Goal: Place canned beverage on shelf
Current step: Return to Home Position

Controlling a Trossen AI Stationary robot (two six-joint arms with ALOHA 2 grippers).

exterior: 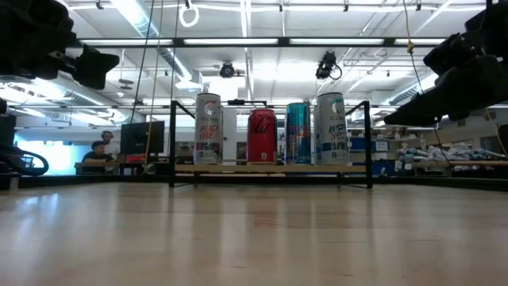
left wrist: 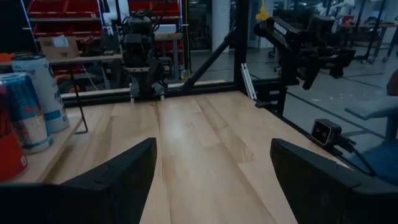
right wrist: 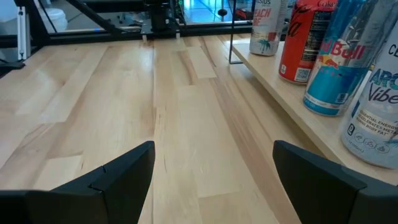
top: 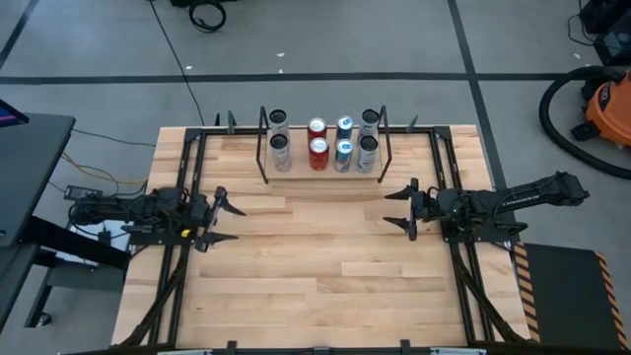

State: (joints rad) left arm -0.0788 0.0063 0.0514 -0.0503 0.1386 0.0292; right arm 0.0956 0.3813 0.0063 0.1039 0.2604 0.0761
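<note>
Pale planks of smooth, faintly glossy wood make up the worktop, bare across its near half. Over its left side hangs my left pincer and over its right side my right pincer. Both are spread wide, hold nothing, and point inward at each other.

Beyond them, toward the far edge, stands the shelf, a low light-wood board in a thin black rod frame. The cans stand upright on it in two rows of four, matched front to back. The front row holds a white-and-pink can, a red can, a blue can and a white-and-blue can. The placing looks finished to me, with only folding my arms away left to do.

The danger, as I judge it, is a careless swing. My right fingertips are near the shelf's front corner post, and snagging that slim rod would shove the whole frame. The cans are tall, narrow, slick metal cylinders packed close on smooth wood, so one jolt could slide or topple several.

Far behind lies a workshop with strip lights, where people sit at a desk.
</note>
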